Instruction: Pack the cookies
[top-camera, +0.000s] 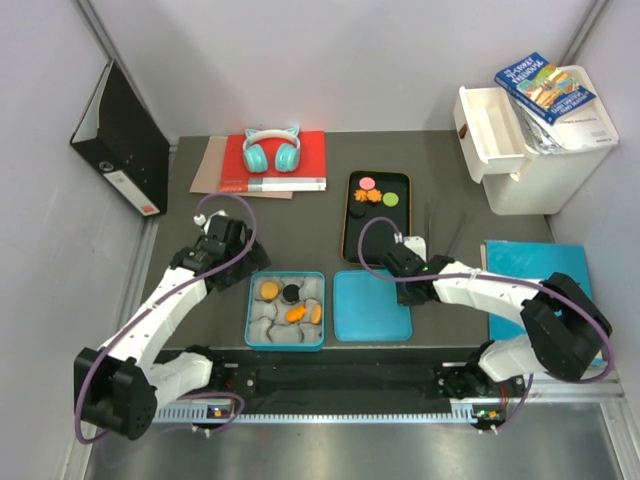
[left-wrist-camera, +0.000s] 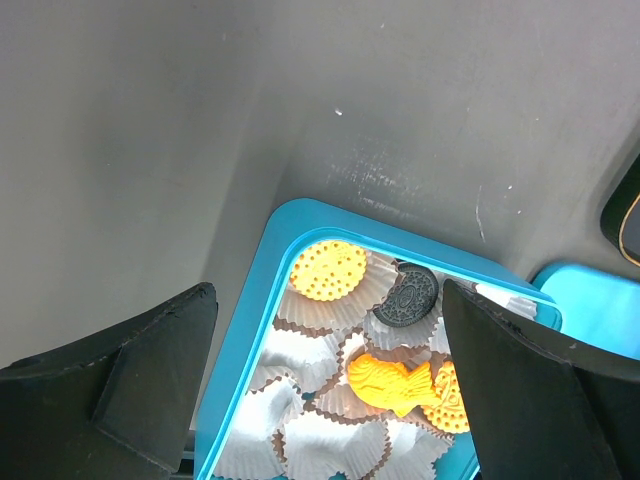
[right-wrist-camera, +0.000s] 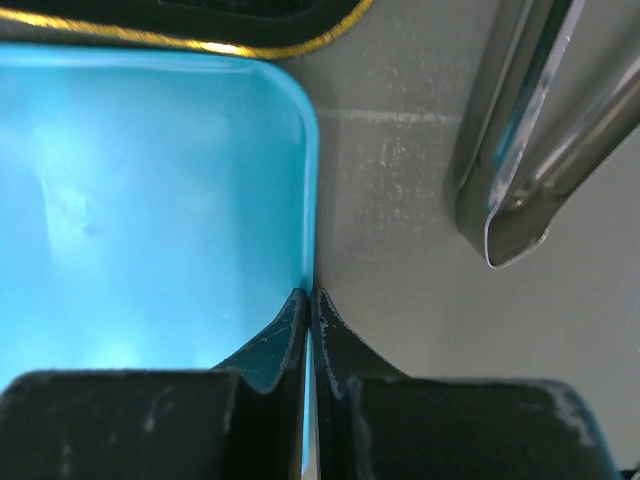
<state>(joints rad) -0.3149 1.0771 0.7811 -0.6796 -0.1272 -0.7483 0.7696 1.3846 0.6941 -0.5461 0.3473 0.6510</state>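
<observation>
**Grey table, one claw pinching, one spread**

The right claw (right-wrist-camera: 310, 296) is closed on the thin right edge of the blue lid (right-wrist-camera: 150, 200), which lies flat. Metal tongs (right-wrist-camera: 520, 170) rest just beside it on the scuffed dark grey table (left-wrist-camera: 400, 120). The left claw (left-wrist-camera: 328, 298) hangs open and empty above the far left corner of the blue tin (top-camera: 248, 310).

Four of the cookies (left-wrist-camera: 328, 270), three orange and one black, sit in white paper cups (left-wrist-camera: 300, 350) in that tin. The others, pink, orange, green and black, lie on the gold-rimmed black tray (top-camera: 352, 235) behind the lid.

Pale walls close in the table. A black binder (top-camera: 120, 140) leans at the left, teal headphones (top-camera: 272, 150) lie on a red book (top-camera: 310, 155) at the back, and a white bin (top-camera: 530, 175) stands at the right.
</observation>
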